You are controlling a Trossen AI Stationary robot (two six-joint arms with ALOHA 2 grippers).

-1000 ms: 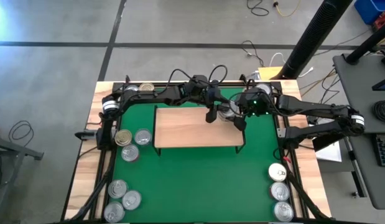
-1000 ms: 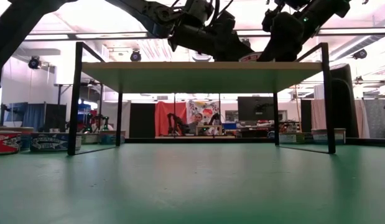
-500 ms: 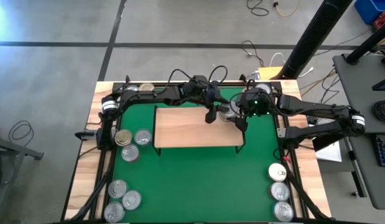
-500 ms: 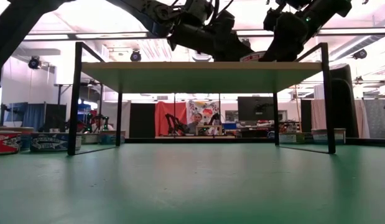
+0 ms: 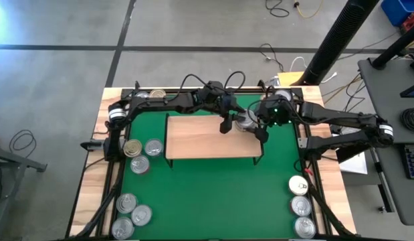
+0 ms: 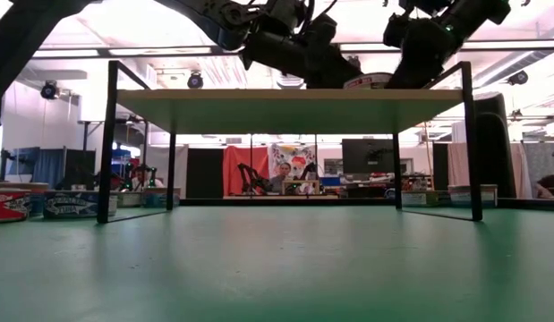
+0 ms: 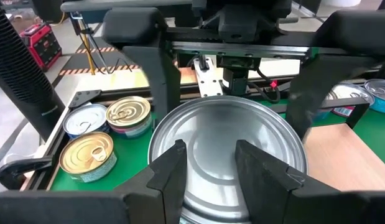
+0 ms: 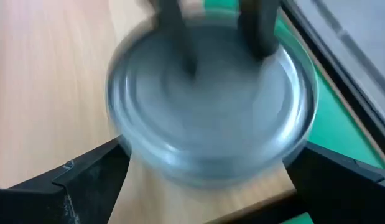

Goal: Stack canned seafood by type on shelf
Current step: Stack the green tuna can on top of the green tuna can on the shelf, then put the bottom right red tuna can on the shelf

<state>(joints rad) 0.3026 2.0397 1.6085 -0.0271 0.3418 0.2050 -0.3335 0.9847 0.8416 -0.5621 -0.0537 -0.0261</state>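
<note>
on the left of the tabletop (image 5: 99,110) three tins (image 5: 140,153) lie just beside the shelf (image 5: 207,140), and three more tins (image 5: 131,217) sit near the front left corner of the green mat (image 5: 213,194). my left claw (image 5: 226,124) is over the back edge of the shelf, its fingers (image 7: 173,171) lying on the lid of a silver tin (image 7: 224,144), close together; i cannot tell if they really pinch it. my right claw (image 5: 260,126) stands on the other side of the same tin, fingers (image 8: 86,177) spread wide around it. at the far right, three tins in a row (image 5: 299,206) wait near the front right corner.
</note>
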